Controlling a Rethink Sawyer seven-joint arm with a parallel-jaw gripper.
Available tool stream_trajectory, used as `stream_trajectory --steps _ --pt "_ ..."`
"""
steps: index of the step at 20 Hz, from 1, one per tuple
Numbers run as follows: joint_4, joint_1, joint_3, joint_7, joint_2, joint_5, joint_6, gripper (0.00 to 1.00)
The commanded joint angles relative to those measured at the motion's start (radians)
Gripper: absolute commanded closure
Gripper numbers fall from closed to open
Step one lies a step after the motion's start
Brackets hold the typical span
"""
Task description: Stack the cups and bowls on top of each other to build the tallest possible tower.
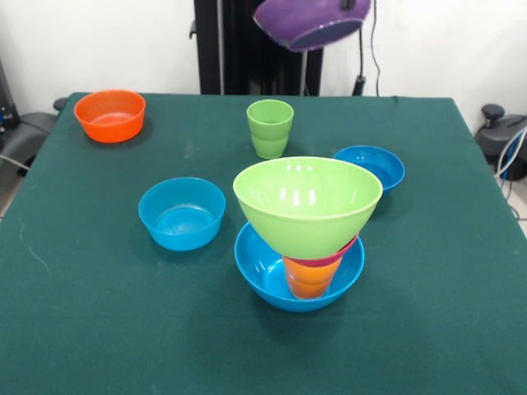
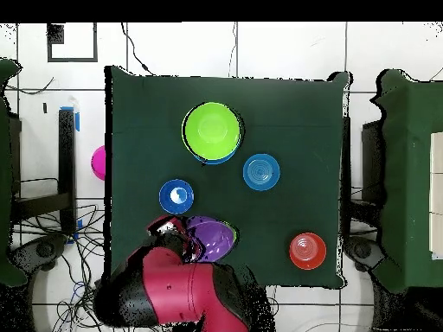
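My gripper (image 1: 355, 5) shows only at the top edge of the front view, shut on the rim of the wide purple bowl (image 1: 309, 22), which hangs tilted high above the table's far side. In the overhead view the purple bowl (image 2: 213, 238) sits at the end of my red arm (image 2: 183, 292). The tower stands near the front: a large blue bowl (image 1: 262, 271) holds the orange-yellow cup (image 1: 310, 279), a pink-red bowl (image 1: 339, 254) and the large lime green bowl (image 1: 306, 202) on top. The light green cup (image 1: 270, 127) stands upright below the purple bowl.
A small orange bowl (image 1: 109, 115) sits at the far left corner. Two small blue bowls lie loose, one left of the tower (image 1: 182, 213), one right and behind it (image 1: 370, 166). A pink thing (image 2: 99, 162) lies off the table in the overhead view.
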Motion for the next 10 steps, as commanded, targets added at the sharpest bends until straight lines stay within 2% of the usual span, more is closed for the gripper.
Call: stream_trajectory --steps 1,5,10 --pt "-0.029 -0.095 0.185 -0.406 -0.1 -0.008 0.24 1.0" --pt "-0.075 -0.163 0.254 -0.458 -0.131 0.027 0.328 1.0" --pt "-0.142 -0.196 0.298 -0.448 -0.123 0.027 0.388 1.0"
